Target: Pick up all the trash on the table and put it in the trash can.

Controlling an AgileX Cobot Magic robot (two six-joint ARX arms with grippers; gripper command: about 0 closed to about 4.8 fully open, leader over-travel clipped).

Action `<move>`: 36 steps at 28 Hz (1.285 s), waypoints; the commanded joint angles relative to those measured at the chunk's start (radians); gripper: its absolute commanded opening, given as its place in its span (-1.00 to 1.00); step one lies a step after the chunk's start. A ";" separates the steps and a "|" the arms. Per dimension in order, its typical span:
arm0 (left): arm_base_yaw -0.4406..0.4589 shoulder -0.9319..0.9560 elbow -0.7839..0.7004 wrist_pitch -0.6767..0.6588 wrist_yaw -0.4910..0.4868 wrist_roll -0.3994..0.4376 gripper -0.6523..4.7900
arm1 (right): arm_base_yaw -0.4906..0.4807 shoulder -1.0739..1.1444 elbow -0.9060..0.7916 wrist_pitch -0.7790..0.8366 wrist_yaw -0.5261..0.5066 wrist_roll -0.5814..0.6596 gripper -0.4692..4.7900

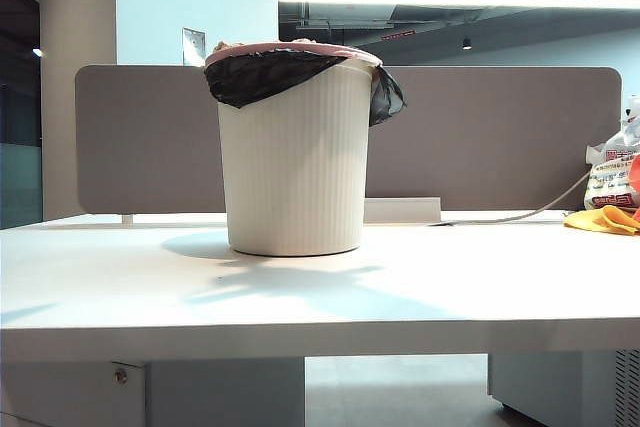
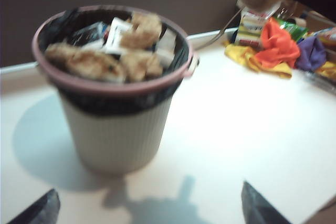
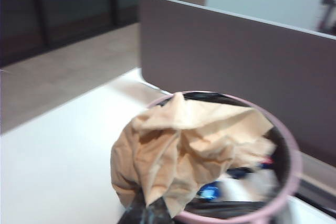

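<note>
**One wad held near the bin, more paper already inside**

While one tan wad of trash (image 3: 184,145) hangs pinched in the right gripper (image 3: 147,214), the left wrist view shows about three more tan-beige lumps (image 2: 105,59) lying in the trash can (image 1: 293,162); that view is blurred, so the count inside is not certain. There is one bin, standing upright on the white table (image 1: 320,297) in front of the grey-brown partition (image 1: 500,137).

The right gripper's dark fingers are closed tight on the lower edge of the wad, and in the right wrist view the paper sits in front of the pink rim (image 3: 291,169), covering much of the bin's mouth. Whether it is directly above the opening cannot be told. The left gripper (image 2: 149,208) hovers above the tabletop, near the bin and looking down into it; its two dark fingertips (image 2: 39,211) stand wide apart with nothing between them. Neither arm appears in the exterior view.

Inside the black liner (image 1: 265,75), the tan lumps lie among white and dark wrappers (image 2: 118,30), piled close to the rim. Well apart from the bin, at the table's far right, lie yellow cloths (image 1: 603,220), an orange cloth (image 2: 277,43), a purple one (image 2: 312,52) and a white printed bag (image 1: 613,172).
</note>
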 commanded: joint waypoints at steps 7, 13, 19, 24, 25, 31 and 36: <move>-0.001 0.317 0.294 0.133 0.006 0.049 1.00 | -0.094 0.315 0.295 -0.003 -0.055 -0.043 -0.85; 0.000 0.332 0.299 0.110 -0.002 0.088 1.00 | -0.094 0.454 0.337 -0.002 -0.058 -0.043 -0.85; 0.000 0.332 0.299 0.083 -0.003 0.090 1.00 | -0.094 0.461 0.338 0.103 -0.054 -0.061 0.68; 0.000 0.332 0.299 0.078 -0.002 0.090 1.00 | -0.093 0.457 0.338 0.095 -0.055 -0.060 0.82; 0.000 0.330 0.299 0.072 -0.002 0.090 1.00 | -0.094 0.447 0.338 0.081 -0.055 -0.060 0.82; 0.000 0.245 0.301 -0.014 0.005 0.090 0.13 | -0.094 0.262 0.338 -0.144 -0.079 -0.081 -0.84; 0.000 0.125 0.301 -0.164 -0.020 0.090 -0.78 | -0.094 0.049 0.335 -0.340 -0.061 -0.085 -0.86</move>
